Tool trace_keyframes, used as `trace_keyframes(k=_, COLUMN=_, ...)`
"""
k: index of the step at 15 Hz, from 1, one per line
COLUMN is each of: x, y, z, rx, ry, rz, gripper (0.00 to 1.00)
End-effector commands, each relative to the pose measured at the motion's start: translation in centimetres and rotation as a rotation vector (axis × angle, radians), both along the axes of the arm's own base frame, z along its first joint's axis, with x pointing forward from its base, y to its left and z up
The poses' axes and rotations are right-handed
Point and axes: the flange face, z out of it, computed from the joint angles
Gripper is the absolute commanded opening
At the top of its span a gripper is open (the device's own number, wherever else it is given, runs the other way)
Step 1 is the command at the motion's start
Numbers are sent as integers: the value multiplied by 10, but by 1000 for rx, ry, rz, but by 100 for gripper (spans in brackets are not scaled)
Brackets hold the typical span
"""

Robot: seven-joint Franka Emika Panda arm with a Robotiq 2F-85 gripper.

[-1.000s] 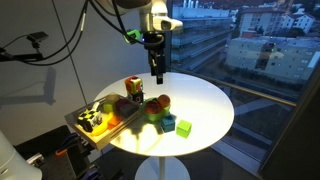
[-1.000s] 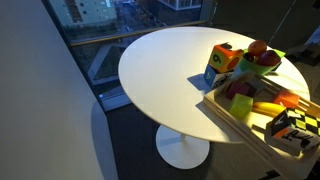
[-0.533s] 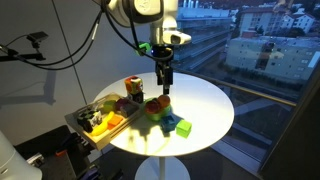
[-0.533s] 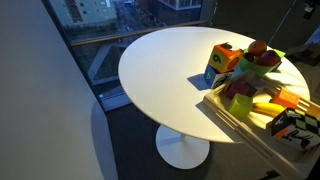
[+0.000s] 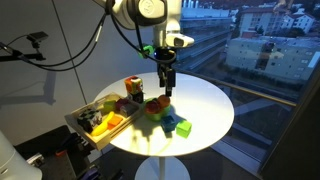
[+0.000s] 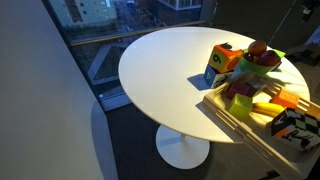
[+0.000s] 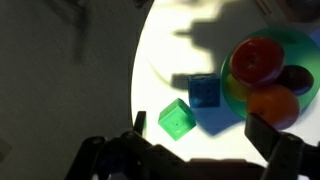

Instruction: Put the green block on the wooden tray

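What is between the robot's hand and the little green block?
Nothing visible. The hand hangs over the small lime-green cube, which lies uncovered on the white table, a darker teal cube beside it.

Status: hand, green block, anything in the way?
Hand open, empty, above table. Green block on table beside teal cube, off wooden tray. Fruit bowl close by.

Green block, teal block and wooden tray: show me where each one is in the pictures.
green block [image 7: 176,121]: wrist view, on its top face.
teal block [image 7: 203,92]: wrist view, on its top face.
wooden tray [image 6: 228,118]: in an exterior view, on its near rim.
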Motion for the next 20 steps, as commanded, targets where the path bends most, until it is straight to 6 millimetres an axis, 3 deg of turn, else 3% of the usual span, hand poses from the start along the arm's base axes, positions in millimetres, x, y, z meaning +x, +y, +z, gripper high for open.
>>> trace_keyframes(k=1, x=0, y=0, z=1, rx=0, ry=1, rz=0, gripper=100)
trace_keyframes(k=6, x=2, y=-2, z=0, rx=-6, ry=-2, rz=-8, gripper=100)
trace_keyframes(k=13, x=12, y=-22, z=-16, rx=1, ry=7, rz=16, gripper=100)
trace_keyframes(k=20, x=28, y=-44, z=-35, rx=-6, ry=14, rz=209, gripper=100)
